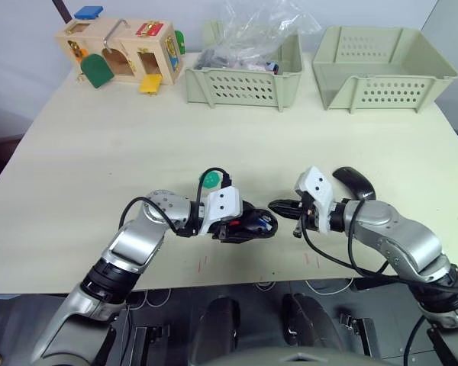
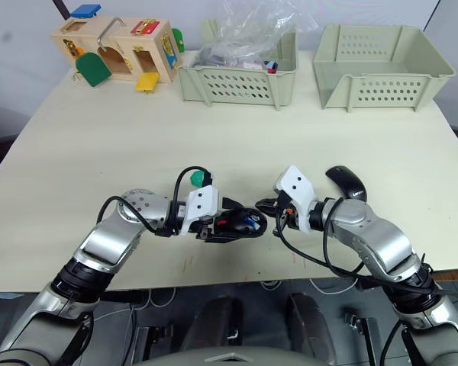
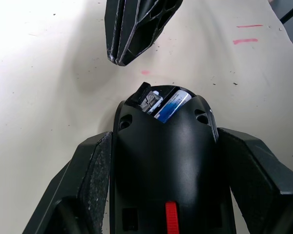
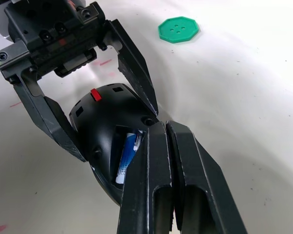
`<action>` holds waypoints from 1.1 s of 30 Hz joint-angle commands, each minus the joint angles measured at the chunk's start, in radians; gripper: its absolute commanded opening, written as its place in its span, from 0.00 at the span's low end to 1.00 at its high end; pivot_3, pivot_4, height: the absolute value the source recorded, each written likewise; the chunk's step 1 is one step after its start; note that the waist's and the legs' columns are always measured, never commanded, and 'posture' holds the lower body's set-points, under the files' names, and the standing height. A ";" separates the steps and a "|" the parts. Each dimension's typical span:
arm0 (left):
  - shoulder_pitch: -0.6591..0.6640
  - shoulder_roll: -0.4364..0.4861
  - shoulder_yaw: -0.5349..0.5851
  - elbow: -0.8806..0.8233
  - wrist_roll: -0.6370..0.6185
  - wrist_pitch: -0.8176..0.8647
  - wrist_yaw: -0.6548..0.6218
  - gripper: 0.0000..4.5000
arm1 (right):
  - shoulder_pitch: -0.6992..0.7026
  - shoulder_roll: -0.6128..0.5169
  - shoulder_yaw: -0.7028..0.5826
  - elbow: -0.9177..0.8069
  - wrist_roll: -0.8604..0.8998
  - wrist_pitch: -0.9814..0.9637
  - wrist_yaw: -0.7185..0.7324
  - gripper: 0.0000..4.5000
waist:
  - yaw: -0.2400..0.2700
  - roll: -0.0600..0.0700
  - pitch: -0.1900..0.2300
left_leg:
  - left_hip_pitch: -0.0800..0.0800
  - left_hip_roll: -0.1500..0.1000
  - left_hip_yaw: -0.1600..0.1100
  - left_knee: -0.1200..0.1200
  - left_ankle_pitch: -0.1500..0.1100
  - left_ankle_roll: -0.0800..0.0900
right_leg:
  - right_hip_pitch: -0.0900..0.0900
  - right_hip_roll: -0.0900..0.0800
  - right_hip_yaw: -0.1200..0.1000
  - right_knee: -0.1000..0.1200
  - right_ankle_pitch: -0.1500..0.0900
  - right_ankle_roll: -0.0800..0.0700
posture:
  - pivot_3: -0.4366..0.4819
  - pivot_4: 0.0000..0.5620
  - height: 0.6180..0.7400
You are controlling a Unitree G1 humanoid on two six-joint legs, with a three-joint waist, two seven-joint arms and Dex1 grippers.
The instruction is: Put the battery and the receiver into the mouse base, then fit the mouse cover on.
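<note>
left gripper point(image 1: 253, 226) clamped on the mouse base point(image 1: 252, 223), one finger on each flank, low over the front of the cream table point(image 1: 137, 137). inside the open compartment lay the battery point(image 4: 128, 155), blue with a whitish end, beside a small dark part. right gripper point(image 1: 278, 206) pressed closed with nothing between its fingers, tips just beside the base's open end. mouse cover point(image 1: 356, 182) lay on the table just behind the right arm, apart from the base. green disc point(image 1: 210, 180) sat close behind the left wrist.
</note>
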 commanded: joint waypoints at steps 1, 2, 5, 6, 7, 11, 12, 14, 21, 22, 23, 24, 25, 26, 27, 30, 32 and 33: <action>0.009 0.017 -0.006 0.003 0.015 -0.001 -0.007 0.63 | 0.000 0.013 -0.004 -0.003 -0.016 -0.016 0.020 0.01 | 0.000 0.000 0.000 | 0.000 0.000 0.000 0.000 0.000 0.000 | 0.000 0.000 0.000 0.000 0.000 0.000 | 0.48 0.27 1.00; 0.008 0.017 -0.007 0.003 0.015 -0.001 -0.007 0.63 | 0.000 0.018 0.000 0.000 -0.022 -0.019 0.024 0.01 | 0.000 0.000 0.000 | 0.000 0.000 0.000 0.000 0.000 0.000 | 0.000 0.000 0.000 0.000 0.000 0.000 | 0.48 0.27 1.00; 0.009 0.019 -0.005 0.002 0.014 -0.001 -0.008 0.63 | 0.001 0.032 0.006 0.003 -0.035 -0.016 0.033 0.01 | 0.000 0.000 0.000 | 0.000 0.000 0.000 0.000 0.000 0.000 | 0.000 0.000 0.000 0.000 0.000 0.000 | 0.48 0.27 1.00; 0.009 0.019 -0.005 0.002 0.014 -0.001 -0.009 0.63 | 0.002 0.036 0.007 0.004 -0.039 -0.016 0.034 0.01 | 0.000 0.000 0.000 | 0.000 0.000 0.000 0.000 0.000 0.000 | 0.000 0.000 0.000 0.000 0.000 0.000 | 0.48 0.27 1.00; 0.009 0.020 -0.005 0.002 0.014 -0.002 -0.009 0.63 | 0.003 0.039 0.008 0.005 -0.043 -0.016 0.036 0.01 | 0.000 0.000 0.000 | 0.000 0.000 0.000 0.000 0.000 0.000 | 0.000 0.000 0.000 0.000 0.000 0.000 | 0.48 0.27 1.00; 0.011 0.020 -0.005 -0.002 0.013 0.000 -0.009 0.63 | 0.010 0.055 0.005 0.011 -0.052 -0.015 0.039 0.01 | 0.000 0.000 0.000 | 0.000 0.000 0.000 0.000 0.000 0.000 | 0.000 0.000 0.000 0.000 0.000 0.000 | 0.48 0.27 1.00; 0.012 0.021 -0.005 -0.002 0.013 0.000 -0.009 0.63 | 0.011 0.059 0.003 0.012 -0.053 -0.014 0.039 0.01 | 0.000 0.000 0.000 | 0.000 0.000 0.000 0.000 0.000 0.000 | 0.000 0.000 0.000 0.000 0.000 0.000 | 0.48 0.27 1.00; 0.012 0.020 -0.005 -0.004 0.012 0.002 -0.009 0.63 | 0.013 0.065 0.003 0.013 -0.060 -0.014 0.042 0.01 | -0.001 0.000 0.000 | 0.000 0.000 0.000 0.000 0.000 0.000 | 0.000 0.000 0.000 0.000 0.000 0.000 | 0.48 0.27 1.00; 0.012 0.020 -0.005 -0.003 0.012 0.001 -0.009 0.63 | 0.026 0.075 0.013 0.027 -0.089 -0.016 0.046 0.01 | -0.001 0.000 0.000 | 0.000 0.000 0.000 0.000 0.001 -0.001 | 0.000 0.000 0.000 0.001 0.000 0.000 | 0.48 0.27 1.00; 0.012 0.020 -0.005 -0.003 0.012 0.001 -0.009 0.63 | 0.029 0.078 0.016 0.032 -0.094 -0.015 0.044 0.01 | -0.001 0.000 0.000 | 0.000 0.000 0.000 0.000 0.001 -0.001 | 0.000 0.000 0.000 0.001 0.000 0.000 | 0.48 0.27 1.00; 0.012 0.019 -0.005 -0.003 0.011 0.001 -0.009 0.63 | 0.034 0.079 0.021 0.035 -0.101 -0.015 0.046 0.01 | -0.001 0.000 0.000 | 0.000 0.000 0.000 0.000 0.001 -0.001 | 0.000 0.000 0.000 0.001 0.000 0.000 | 0.48 0.27 1.00; 0.012 0.019 -0.004 -0.003 0.011 0.001 -0.009 0.63 | 0.042 0.080 0.028 0.040 -0.110 -0.020 0.048 0.01 | -0.001 0.000 0.000 | 0.000 0.000 0.000 0.000 0.001 -0.001 | 0.000 0.000 0.000 0.001 0.000 0.000 | 0.48 0.27 1.00; 0.012 0.019 -0.004 -0.003 0.010 0.002 -0.009 0.63 | 0.048 0.082 0.032 0.046 -0.116 -0.019 0.049 0.01 | -0.001 0.000 0.000 | 0.001 0.000 0.000 0.000 0.001 -0.001 | 0.000 0.000 0.000 0.001 0.000 0.000 | 0.48 0.27 1.00; 0.012 0.020 -0.004 -0.002 0.011 0.001 -0.009 0.63 | 0.054 0.083 0.036 0.052 -0.123 -0.019 0.048 0.01 | -0.001 0.000 0.000 | 0.001 0.000 0.000 0.000 0.001 -0.001 | 0.000 0.000 0.000 0.001 0.000 0.000 | 0.48 0.27 1.00; 0.013 0.020 -0.004 -0.002 0.011 0.001 -0.009 0.63 | 0.059 0.081 0.041 0.058 -0.131 -0.023 0.050 0.01 | -0.001 0.000 0.000 | 0.001 0.000 0.000 0.000 0.001 -0.001 | 0.000 0.000 0.000 0.001 0.000 0.000 | 0.48 0.27 1.00; 0.011 0.020 -0.003 -0.001 0.010 0.002 -0.009 0.63 | 0.065 0.084 0.039 0.082 -0.141 -0.032 0.053 0.01 | -0.001 0.000 0.000 | 0.001 0.000 0.000 0.000 0.001 -0.001 | 0.001 0.000 0.000 0.001 0.000 0.000 | 0.48 0.27 1.00; 0.011 0.020 -0.002 -0.001 0.010 0.003 -0.008 0.63 | 0.066 0.082 0.044 0.102 -0.155 -0.045 0.060 0.01 | -0.001 0.000 0.000 | 0.001 0.000 0.000 0.000 0.001 -0.001 | 0.001 0.000 0.000 0.001 0.000 0.000 | 0.48 0.27 1.00; 0.012 0.020 -0.002 -0.002 0.010 0.004 -0.008 0.63 | 0.067 0.081 0.048 0.108 -0.161 -0.051 0.063 0.01 | -0.001 0.000 0.000 | 0.002 0.000 0.000 0.000 0.001 -0.001 | 0.001 0.000 0.000 0.001 0.000 0.000 | 0.48 0.27 1.00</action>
